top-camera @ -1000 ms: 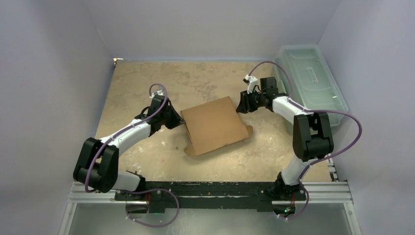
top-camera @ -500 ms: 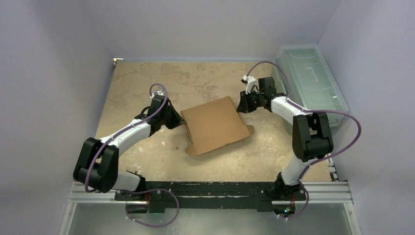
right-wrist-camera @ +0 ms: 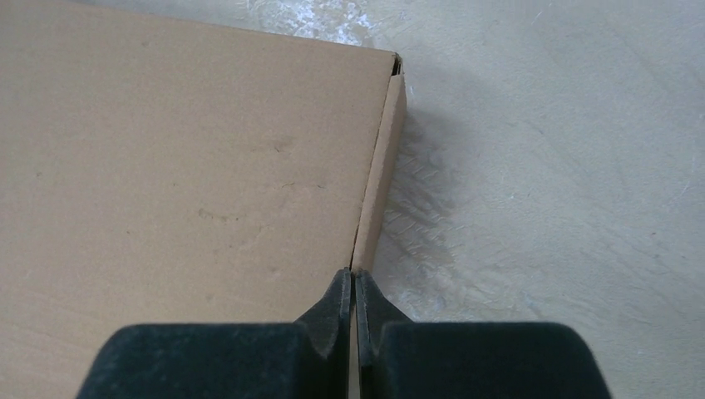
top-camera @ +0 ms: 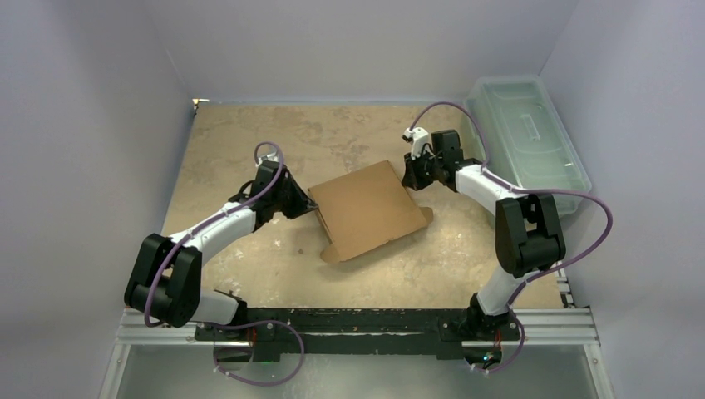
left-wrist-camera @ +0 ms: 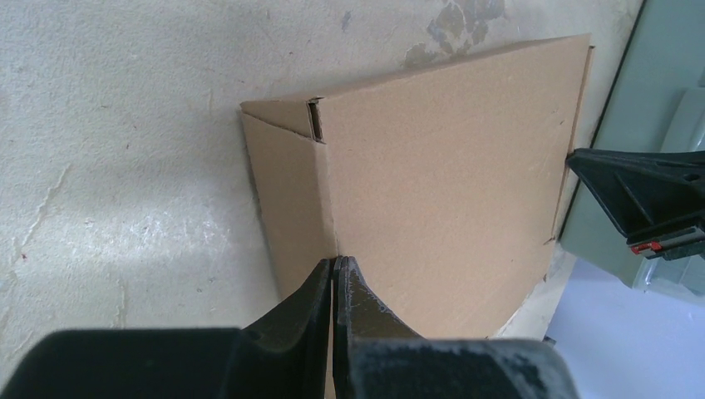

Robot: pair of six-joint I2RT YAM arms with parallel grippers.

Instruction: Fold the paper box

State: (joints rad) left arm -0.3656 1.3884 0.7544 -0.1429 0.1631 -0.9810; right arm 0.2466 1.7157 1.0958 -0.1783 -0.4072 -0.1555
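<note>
The paper box is a flat brown cardboard mailer lying in the middle of the table, its lid down and a rounded tab sticking out at its right front. My left gripper is shut, with its tips pressed against the fold where the box's left side wall meets the top. My right gripper is shut too, its tips touching the box's right upper edge beside the narrow side wall. Nothing shows between either pair of jaws.
A translucent pale-green plastic bin with a lid stands at the back right, close behind my right arm, and shows as a green wall in the left wrist view. The tabletop is mottled beige, with walls on three sides.
My right gripper has closed and moved slightly toward the back along the box's right edge. The box has turned a little. The left arm has stayed still.
</note>
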